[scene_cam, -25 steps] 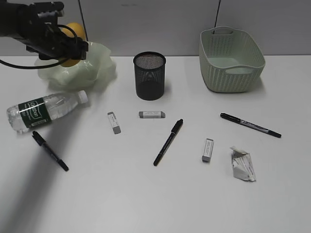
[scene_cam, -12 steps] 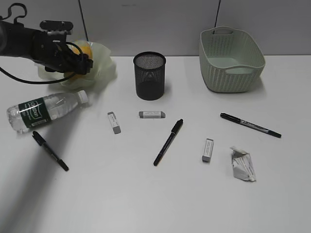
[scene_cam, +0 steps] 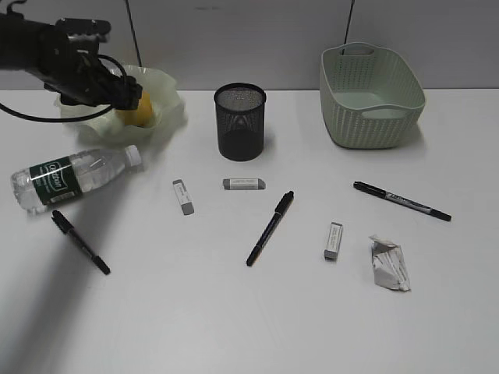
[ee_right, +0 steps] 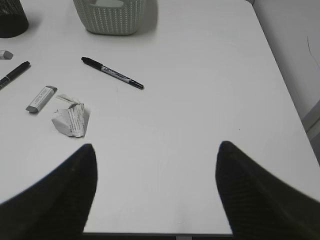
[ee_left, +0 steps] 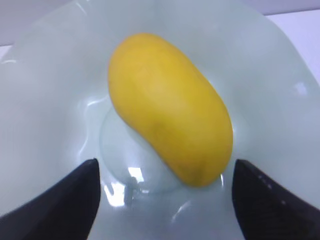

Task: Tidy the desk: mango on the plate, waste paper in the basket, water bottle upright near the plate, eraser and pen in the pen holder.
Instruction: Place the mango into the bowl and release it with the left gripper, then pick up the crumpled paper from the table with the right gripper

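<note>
The yellow mango [ee_left: 170, 107] lies in the pale green wavy-rimmed plate [scene_cam: 168, 97], and it also shows in the exterior view [scene_cam: 143, 111]. My left gripper [ee_left: 165, 170] hangs open just above it, fingers [ee_left: 75, 200] clear of the fruit on both sides. The water bottle [scene_cam: 70, 175] lies on its side in front of the plate. Three erasers [scene_cam: 183, 196] [scene_cam: 244, 184] [scene_cam: 333, 240] and three black pens [scene_cam: 80, 241] [scene_cam: 270, 227] [scene_cam: 401, 200] lie on the desk. The waste paper [scene_cam: 390, 263] sits front right. My right gripper [ee_right: 156, 147] stands open and empty over bare desk.
The black mesh pen holder [scene_cam: 240, 121] stands at the back middle. At the back right is the woven-look basket [scene_cam: 370, 93]. The desk's right edge [ee_right: 280, 85] runs beside my right gripper, and its front edge lies just under those fingers.
My left gripper has brought the mango down into the plate, let go of it and opened wider. The right arm has not moved.
</note>
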